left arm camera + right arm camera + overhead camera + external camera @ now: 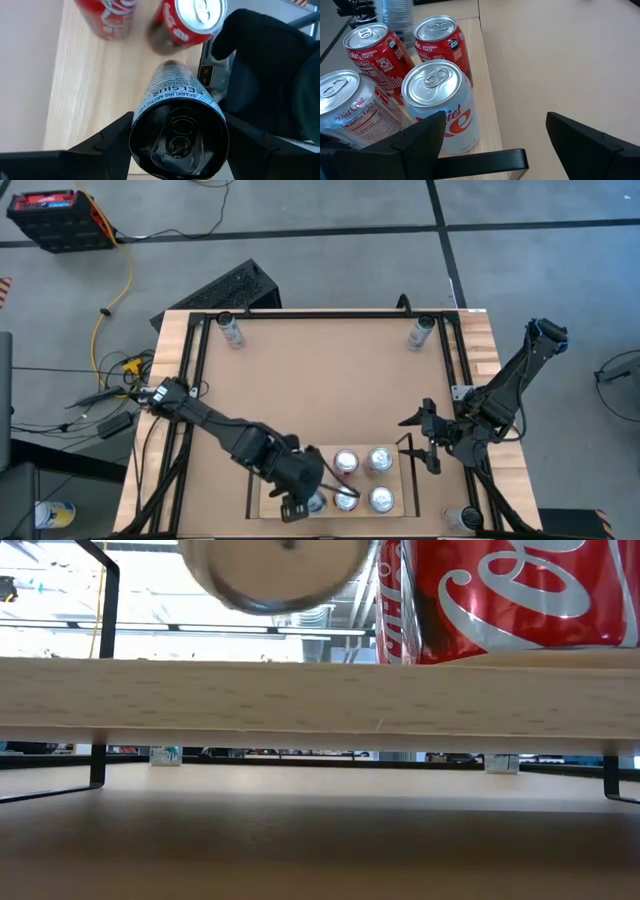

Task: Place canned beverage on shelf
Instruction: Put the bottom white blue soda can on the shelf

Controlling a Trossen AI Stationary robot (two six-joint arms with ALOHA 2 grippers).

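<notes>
My left gripper (pixel 300 505) is shut on a tall slim Celsius can (pixel 172 100) over the left part of the pale wood shelf (pixel 362 480) at the table's near edge. Several cans stand on the shelf: red Coca-Cola cans (pixel 437 42) and silver Diet Coke cans (pixel 440 105). In the low view the held can's silver bottom (pixel 280 570) shows above the shelf board (pixel 320 695), beside a red can (pixel 510 600). My right gripper (pixel 425 435) is open and empty just right of the shelf, and it also shows in the right wrist view (pixel 495 142). My left gripper pinches the Celsius can between its two fingers (pixel 112 147), on the side wall near its dark top end (pixel 145 117). The fingers slant down from the table's far left. The can is tilted, its bottom end pointing away from the wrist, clear of the shelf board.
Two cans stand at the table's far corners (pixel 232 330) (pixel 420 332), and one at the near right corner (pixel 465 520). The shelf has thin black end rails (pixel 100 670). The brown tabletop (pixel 320 390) lies beyond the shelf.
</notes>
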